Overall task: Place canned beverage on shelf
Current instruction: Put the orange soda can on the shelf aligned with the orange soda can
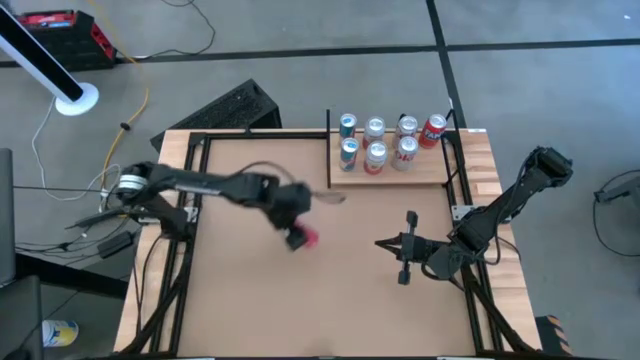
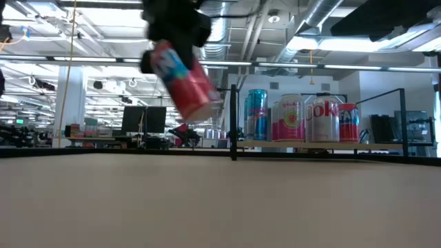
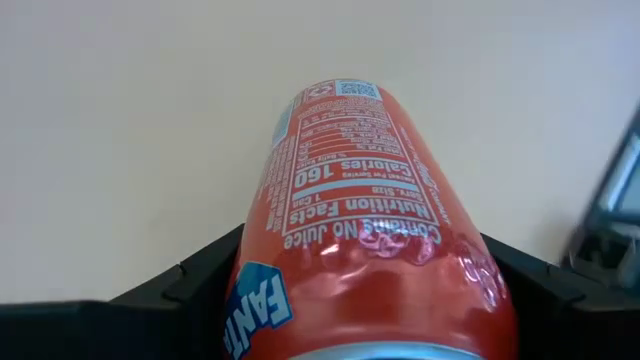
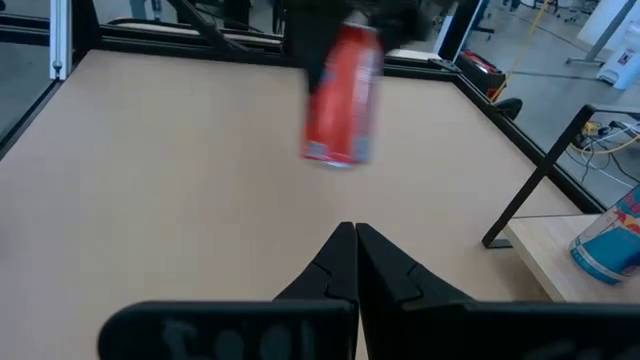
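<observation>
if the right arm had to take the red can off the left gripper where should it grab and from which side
Probably the lower half of the red can, approached from the right arm's side across the table. The left gripper clamps its upper part, and the can hangs tilted above the tabletop, so its lower body is bare. The right gripper, now shut, must open first.

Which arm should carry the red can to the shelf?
Left. Its gripper already grips the red aluminium can in the air; the right gripper rests shut, empty, nearer the pale wood-plank shelf.

You see the can point(image 1: 304, 237) held above mid-table in the left gripper point(image 1: 296, 232); the shelf point(image 1: 400, 170) lies right-rear, carrying seven cans point(image 1: 375, 153). The right gripper point(image 1: 401, 247) sits right of centre.
</observation>
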`<state>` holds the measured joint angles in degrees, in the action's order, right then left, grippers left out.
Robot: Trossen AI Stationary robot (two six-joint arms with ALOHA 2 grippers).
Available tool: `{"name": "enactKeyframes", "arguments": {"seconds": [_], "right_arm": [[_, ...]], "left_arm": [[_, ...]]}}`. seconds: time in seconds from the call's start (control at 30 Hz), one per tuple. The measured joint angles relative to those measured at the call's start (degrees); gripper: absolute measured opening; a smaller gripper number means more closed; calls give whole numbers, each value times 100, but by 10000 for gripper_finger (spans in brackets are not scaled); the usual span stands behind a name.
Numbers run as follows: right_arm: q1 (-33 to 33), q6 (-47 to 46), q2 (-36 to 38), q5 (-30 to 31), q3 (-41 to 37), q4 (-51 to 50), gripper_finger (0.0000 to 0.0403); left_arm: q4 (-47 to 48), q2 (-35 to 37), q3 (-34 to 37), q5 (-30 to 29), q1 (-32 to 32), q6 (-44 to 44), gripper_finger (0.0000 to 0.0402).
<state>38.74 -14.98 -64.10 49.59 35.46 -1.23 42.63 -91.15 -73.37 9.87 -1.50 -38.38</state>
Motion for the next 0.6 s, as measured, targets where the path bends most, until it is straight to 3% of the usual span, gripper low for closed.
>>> {"name": "enactKeyframes", "arguments": {"seconds": [0.23, 0.37, 0.6], "right_arm": [[0, 4, 0, 0, 0, -24, 21], [0, 3, 0, 0, 0, -91, 21], [22, 1, 0, -5, 0, -156, 21]], "left_arm": [[874, -1298, -1805, -100, 731, 854, 277], [2122, -2174, -2806, -189, 915, 919, 277], [3342, -3168, -3673, -289, 931, 1087, 277]]}}
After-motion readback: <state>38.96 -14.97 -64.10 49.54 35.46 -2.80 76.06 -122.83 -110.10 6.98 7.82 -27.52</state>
